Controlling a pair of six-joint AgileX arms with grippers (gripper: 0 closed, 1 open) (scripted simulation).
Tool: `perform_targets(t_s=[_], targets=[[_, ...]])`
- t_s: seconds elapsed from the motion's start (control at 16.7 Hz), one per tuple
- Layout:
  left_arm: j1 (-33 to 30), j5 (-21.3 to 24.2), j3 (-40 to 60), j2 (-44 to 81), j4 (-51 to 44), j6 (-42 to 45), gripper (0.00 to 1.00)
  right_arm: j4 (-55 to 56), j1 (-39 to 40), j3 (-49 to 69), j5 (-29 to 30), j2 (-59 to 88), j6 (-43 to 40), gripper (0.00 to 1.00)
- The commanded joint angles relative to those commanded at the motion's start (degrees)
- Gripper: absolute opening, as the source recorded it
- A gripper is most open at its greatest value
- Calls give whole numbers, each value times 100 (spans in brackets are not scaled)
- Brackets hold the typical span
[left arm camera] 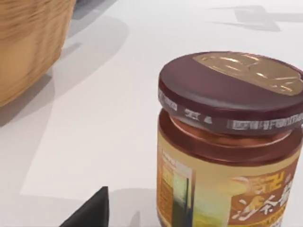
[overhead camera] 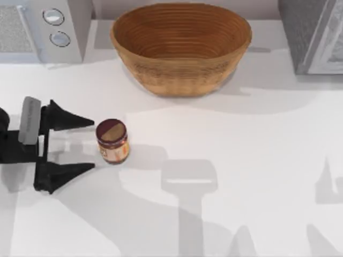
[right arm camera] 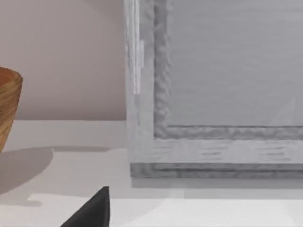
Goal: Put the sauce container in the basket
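A: Starting at the table's left, what is there?

B: The left gripper (overhead camera: pixel 92 144) lies low over the white table (overhead camera: pixel 257 160), its two black fingers (overhead camera: pixel 67 120) spread wide and pointing right. It has hold of nothing.

A: And the jar?

B: The jar (overhead camera: pixel 112 141) stands upright on the table just beyond the fingertips, in line with the gap between them but not inside it and not touched. In the left wrist view the jar (left arm camera: pixel 229 142) looms close, maroon lid on, with one dark finger (left arm camera: pixel 92 212) tip at the lower edge.

A: What about the basket?

B: The basket (overhead camera: pixel 181 48) sits at the far side of the table, right of the jar and well apart from it. A grey appliance (overhead camera: pixel 45 29) with two round knobs stands at the far left corner, and another grey box (overhead camera: pixel 313 35) at the far right.

A: The right arm?

B: The right wrist view shows one finger (right arm camera: pixel 92 212) tip, the grey box (right arm camera: pixel 218 90) close ahead and the basket's edge (right arm camera: pixel 7 106). Whether that gripper is open, I cannot tell.
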Motion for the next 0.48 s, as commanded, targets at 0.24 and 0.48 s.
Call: perform_targets(t_s=[0.24, 0.48], targets=[[6, 40, 34, 63, -16, 50, 100, 0, 0, 0, 0, 0, 0, 100], [-27, 33, 15, 52, 47, -10, 100, 0, 0, 0, 0, 0, 0, 100]])
